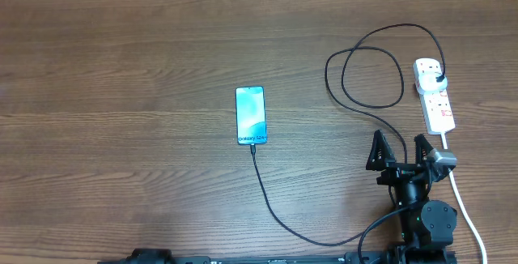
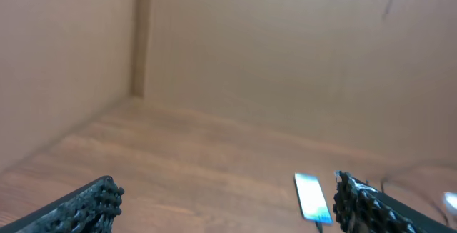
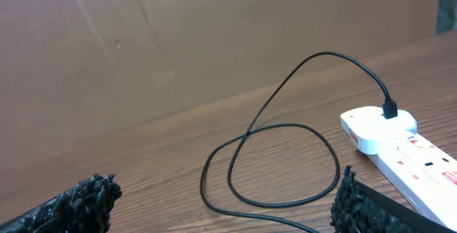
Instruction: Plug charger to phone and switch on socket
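While our arms are raised, we grip nothing.
Right gripper gapes wide, socket just ahead; left gripper gapes too.

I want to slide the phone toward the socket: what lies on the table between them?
The charger, its black cable curled in overlapping loops, lies between the phone and the socket, nearer the socket. The overhead view shows it.

The phone lies face-up on the desk, screen lit; the black charger enters its near end. Its plug sits in the white socket.
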`<state>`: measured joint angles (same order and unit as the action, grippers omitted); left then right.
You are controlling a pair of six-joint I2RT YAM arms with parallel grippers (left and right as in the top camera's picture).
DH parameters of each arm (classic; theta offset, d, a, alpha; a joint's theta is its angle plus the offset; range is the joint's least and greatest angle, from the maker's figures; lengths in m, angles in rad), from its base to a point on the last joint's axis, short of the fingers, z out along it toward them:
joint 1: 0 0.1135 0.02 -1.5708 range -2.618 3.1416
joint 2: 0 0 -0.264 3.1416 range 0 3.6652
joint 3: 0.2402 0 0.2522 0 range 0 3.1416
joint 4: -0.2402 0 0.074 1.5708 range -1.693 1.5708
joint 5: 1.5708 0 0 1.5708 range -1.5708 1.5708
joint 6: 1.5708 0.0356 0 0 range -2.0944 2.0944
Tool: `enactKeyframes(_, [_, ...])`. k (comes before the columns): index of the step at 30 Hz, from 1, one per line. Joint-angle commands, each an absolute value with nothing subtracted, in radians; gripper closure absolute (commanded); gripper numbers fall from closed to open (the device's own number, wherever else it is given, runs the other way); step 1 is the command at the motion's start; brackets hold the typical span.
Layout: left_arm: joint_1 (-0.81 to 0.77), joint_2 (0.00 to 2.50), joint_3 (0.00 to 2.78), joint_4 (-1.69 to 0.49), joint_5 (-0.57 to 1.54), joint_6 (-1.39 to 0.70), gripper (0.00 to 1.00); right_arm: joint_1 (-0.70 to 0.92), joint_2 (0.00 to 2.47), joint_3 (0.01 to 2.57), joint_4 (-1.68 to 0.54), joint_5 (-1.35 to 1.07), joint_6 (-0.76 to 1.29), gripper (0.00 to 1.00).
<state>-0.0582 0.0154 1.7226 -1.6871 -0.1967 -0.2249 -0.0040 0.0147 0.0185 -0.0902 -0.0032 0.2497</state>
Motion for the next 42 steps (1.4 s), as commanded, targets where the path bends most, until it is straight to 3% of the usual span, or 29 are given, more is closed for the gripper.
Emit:
enactKeyframes(1, [-0.051, 0.005, 1.585, -1.671, -0.071, -0.199, 0.0, 0.005, 0.003, 0.008, -0.084, -0.013, 0.234, 0.0])
enactKeyframes(14, [-0.051, 0.005, 1.085, -1.213, -0.015, -0.176, 0.0, 0.005, 0.003, 0.008, -0.084, -0.013, 0.234, 0.0])
enactKeyframes(24, [-0.051, 0.005, 0.706, -0.885, -0.089, -0.152, 0.0, 0.005, 0.003, 0.008, -0.084, -0.013, 0.234, 0.0])
enactKeyframes(42, [-0.029, 0.004, 0.513, -0.724, -0.05, -0.101, 0.0, 0.005, 0.003, 0.008, -0.084, -0.013, 0.234, 0.0])
